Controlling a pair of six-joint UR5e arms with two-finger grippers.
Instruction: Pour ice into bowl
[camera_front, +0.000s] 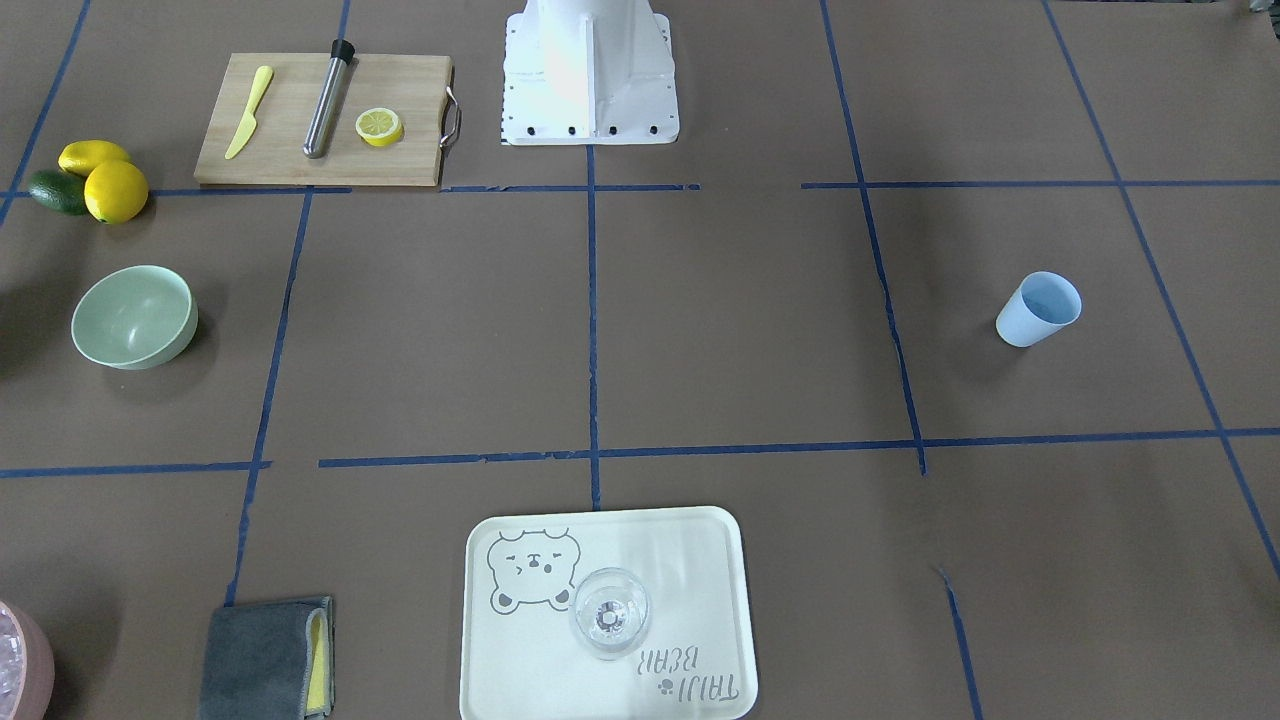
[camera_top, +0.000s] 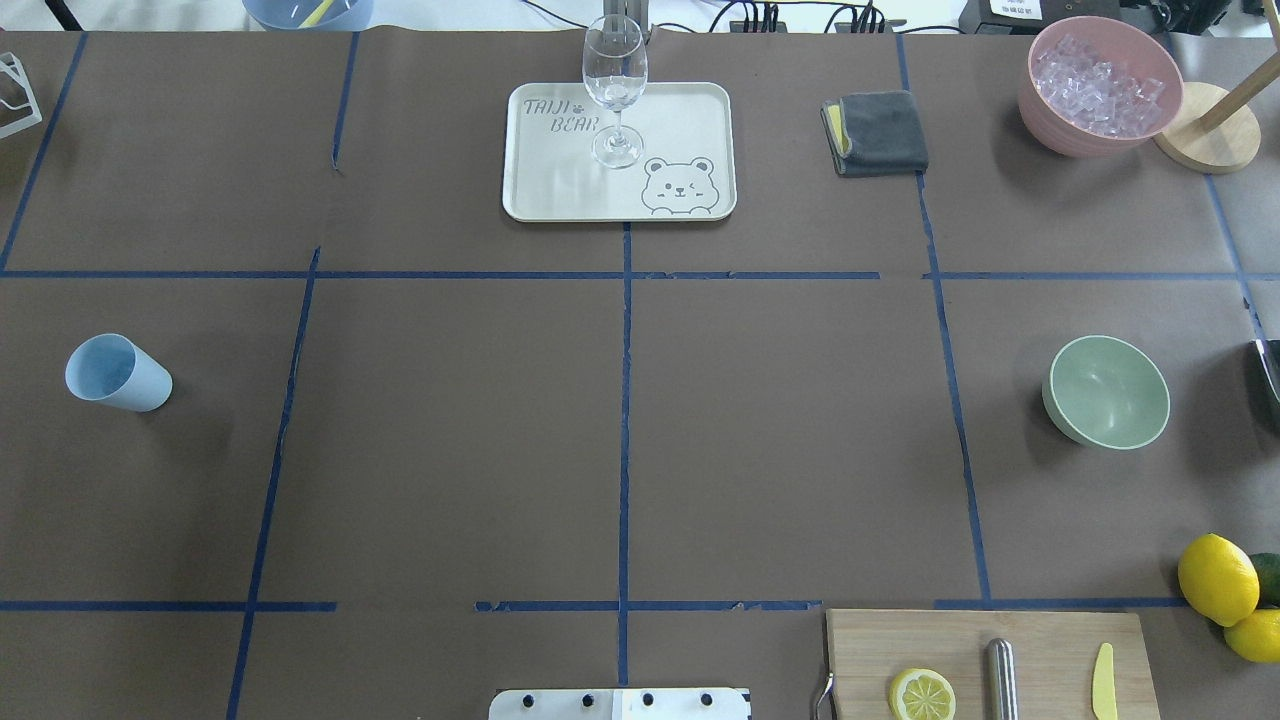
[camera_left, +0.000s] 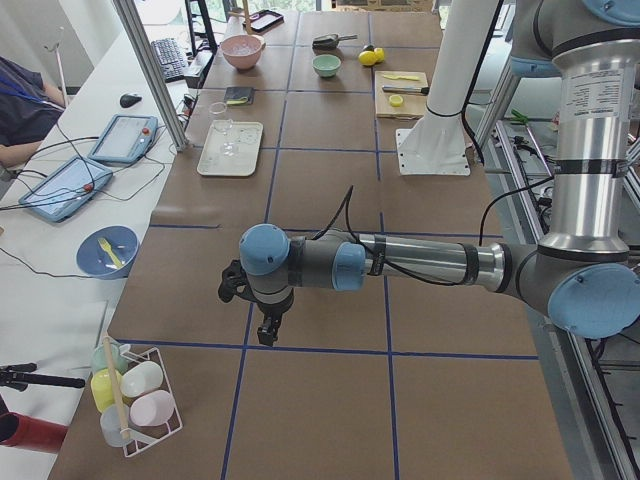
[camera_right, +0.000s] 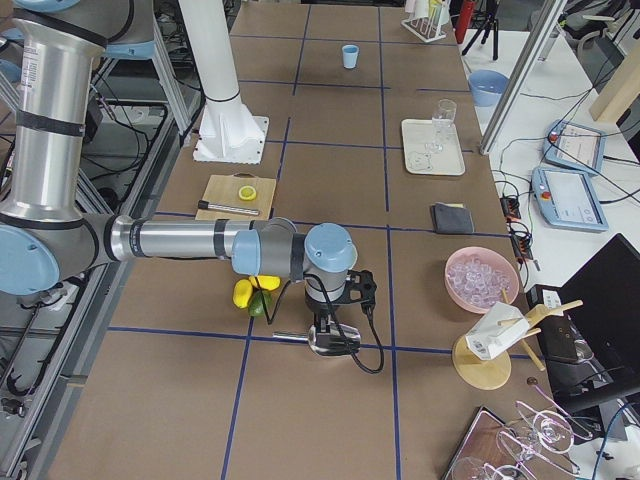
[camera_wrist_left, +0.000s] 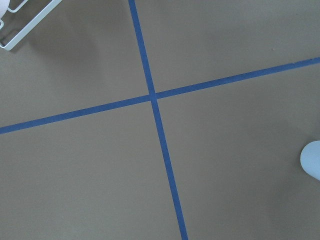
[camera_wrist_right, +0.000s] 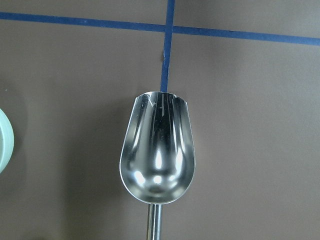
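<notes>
My left gripper (camera_left: 268, 335) hangs over the table (camera_left: 320, 400), jaws unreadable. Further right the bowl (camera_top: 1105, 392) stands empty. Beside it the scoop (camera_wrist_right: 156, 160) under my right gripper (camera_right: 330, 328), jaws hidden, carries no ice. Tipping now pours nothing, and a low pass could knock the bowl.

Silver arms (camera_left: 430, 264), pale-blue joint caps (camera_left: 264, 250)

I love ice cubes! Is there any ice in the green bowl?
No, the green bowl is smooth and empty inside, seen from overhead.
</notes>
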